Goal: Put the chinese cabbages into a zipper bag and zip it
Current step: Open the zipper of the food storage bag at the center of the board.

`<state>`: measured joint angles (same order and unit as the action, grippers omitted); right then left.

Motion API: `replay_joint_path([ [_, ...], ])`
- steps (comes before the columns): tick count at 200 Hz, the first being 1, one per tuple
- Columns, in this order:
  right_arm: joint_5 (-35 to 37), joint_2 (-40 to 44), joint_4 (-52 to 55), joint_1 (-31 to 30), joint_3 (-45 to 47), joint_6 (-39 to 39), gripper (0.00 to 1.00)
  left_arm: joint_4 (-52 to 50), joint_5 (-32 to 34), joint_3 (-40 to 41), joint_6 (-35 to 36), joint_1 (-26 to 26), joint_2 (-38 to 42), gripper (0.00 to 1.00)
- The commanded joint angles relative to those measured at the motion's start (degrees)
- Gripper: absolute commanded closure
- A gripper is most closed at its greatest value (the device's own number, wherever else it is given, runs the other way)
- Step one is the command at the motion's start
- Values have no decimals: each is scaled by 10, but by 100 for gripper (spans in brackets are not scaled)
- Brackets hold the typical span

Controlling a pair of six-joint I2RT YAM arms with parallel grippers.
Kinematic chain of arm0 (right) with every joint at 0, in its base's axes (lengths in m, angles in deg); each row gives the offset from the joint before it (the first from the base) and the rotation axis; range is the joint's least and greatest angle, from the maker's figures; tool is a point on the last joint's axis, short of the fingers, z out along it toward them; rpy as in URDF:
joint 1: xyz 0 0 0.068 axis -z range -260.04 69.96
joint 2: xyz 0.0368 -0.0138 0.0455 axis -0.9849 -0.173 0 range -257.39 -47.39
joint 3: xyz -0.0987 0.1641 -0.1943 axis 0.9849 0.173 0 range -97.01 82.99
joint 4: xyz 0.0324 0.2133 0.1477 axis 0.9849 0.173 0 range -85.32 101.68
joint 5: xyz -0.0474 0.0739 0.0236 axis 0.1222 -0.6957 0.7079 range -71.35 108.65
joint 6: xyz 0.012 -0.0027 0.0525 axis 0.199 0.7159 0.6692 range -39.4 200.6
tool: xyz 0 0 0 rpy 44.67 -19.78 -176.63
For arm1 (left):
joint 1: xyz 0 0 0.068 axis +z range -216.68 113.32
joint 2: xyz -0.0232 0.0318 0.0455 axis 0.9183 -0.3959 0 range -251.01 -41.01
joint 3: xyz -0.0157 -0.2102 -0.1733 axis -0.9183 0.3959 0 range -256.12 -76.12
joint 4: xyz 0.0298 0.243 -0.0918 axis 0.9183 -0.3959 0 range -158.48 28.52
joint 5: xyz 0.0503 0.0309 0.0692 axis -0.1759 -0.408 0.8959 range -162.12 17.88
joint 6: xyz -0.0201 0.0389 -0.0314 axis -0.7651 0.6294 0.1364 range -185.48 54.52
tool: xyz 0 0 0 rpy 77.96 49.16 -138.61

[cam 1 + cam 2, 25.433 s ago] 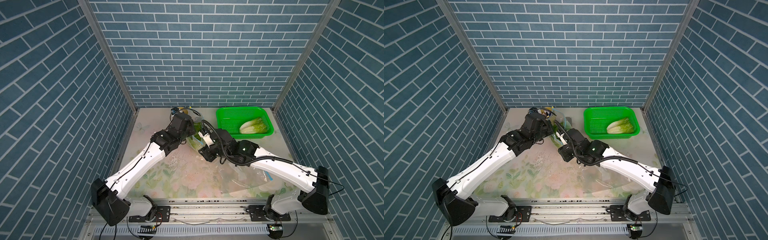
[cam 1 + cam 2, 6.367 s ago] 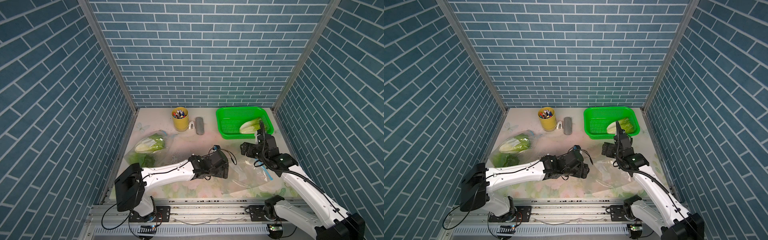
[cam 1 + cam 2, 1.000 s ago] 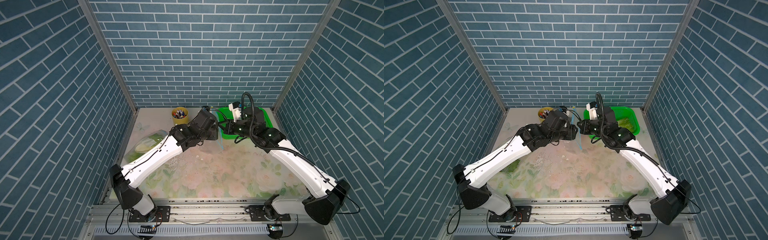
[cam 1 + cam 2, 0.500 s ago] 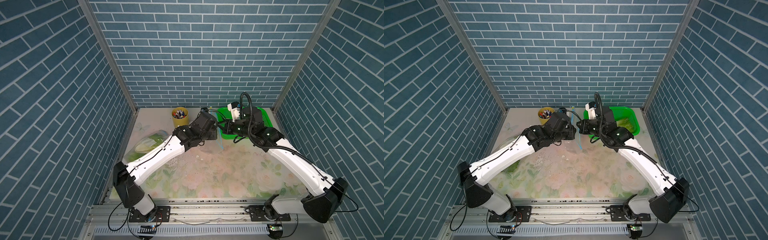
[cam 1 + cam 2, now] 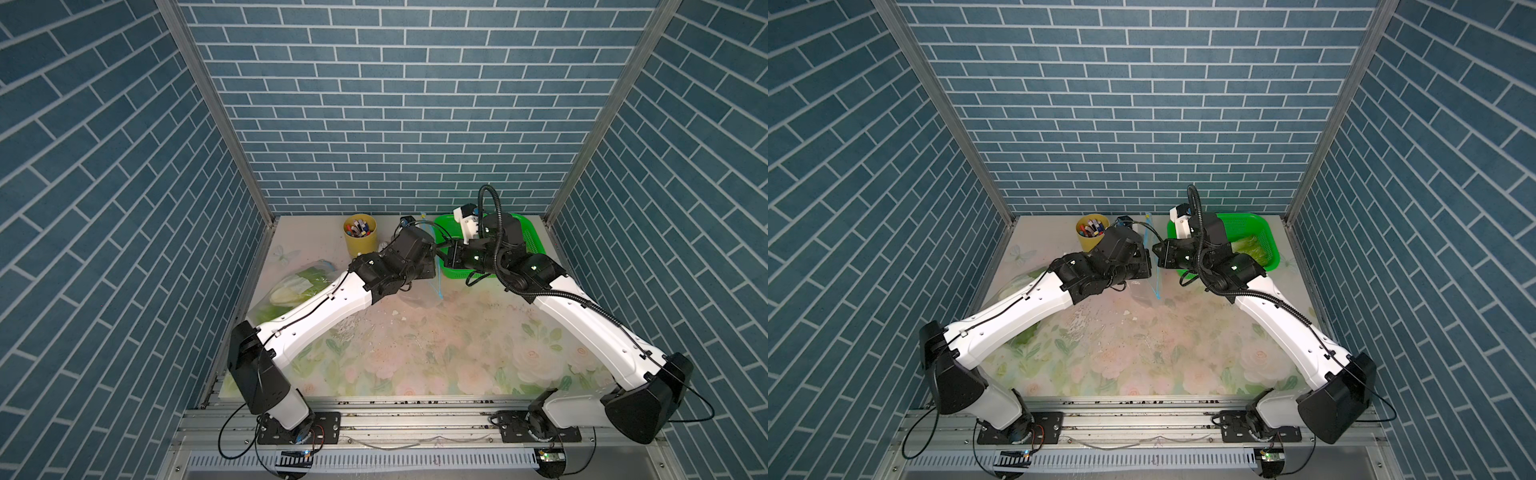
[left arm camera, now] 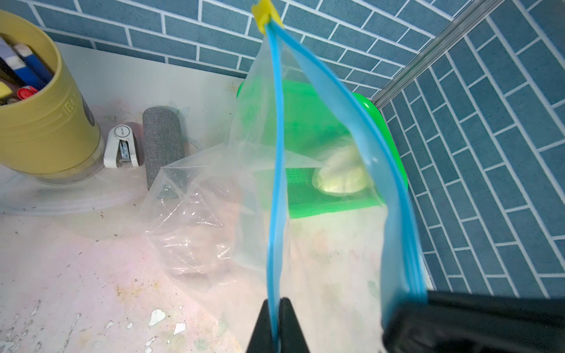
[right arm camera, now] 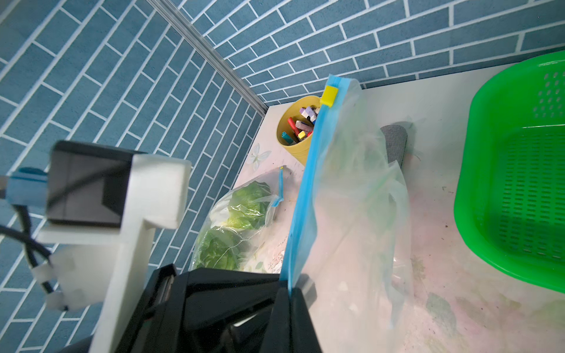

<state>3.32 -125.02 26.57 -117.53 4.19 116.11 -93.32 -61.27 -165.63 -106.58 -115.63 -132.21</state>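
Observation:
A clear zipper bag (image 6: 214,198) with a blue strip and a yellow slider (image 6: 264,12) hangs upright between both arms at the back of the table. My left gripper (image 6: 277,302) is shut on one lip of the strip. My right gripper (image 7: 289,290) is shut on the other lip, so the mouth gapes a little. In both top views the two grippers (image 5: 436,264) (image 5: 1156,254) meet at the bag (image 5: 1154,282). One chinese cabbage (image 6: 339,174) lies in the green basket (image 5: 1254,220). Two more cabbage heads (image 7: 247,204) sit in a second clear bag (image 5: 299,282) by the left wall.
A yellow cup of pens (image 5: 360,235) stands at the back, with a white stapler (image 6: 122,149) and a grey oblong case (image 6: 162,140) beside it. The green basket (image 7: 504,183) fills the back right corner. Brick walls close in the table on three sides.
My left gripper has stayed on the bag's blue strip over the last second. Both arms have shifted only slightly, and the right grip is unchanged.

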Motion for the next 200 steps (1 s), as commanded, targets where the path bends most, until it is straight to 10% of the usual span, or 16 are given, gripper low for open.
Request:
replay_joint_path([
  [1,15,3,9,-3,-16,-17,100,-29,36,-9,23,6,11,92],
  [121,25,2,53,-3,30,-23,100,-177,80,-109,193,24,11,100],
  [200,31,-40,82,-2,47,-38,49,-118,56,-65,184,12,-19,100],
])
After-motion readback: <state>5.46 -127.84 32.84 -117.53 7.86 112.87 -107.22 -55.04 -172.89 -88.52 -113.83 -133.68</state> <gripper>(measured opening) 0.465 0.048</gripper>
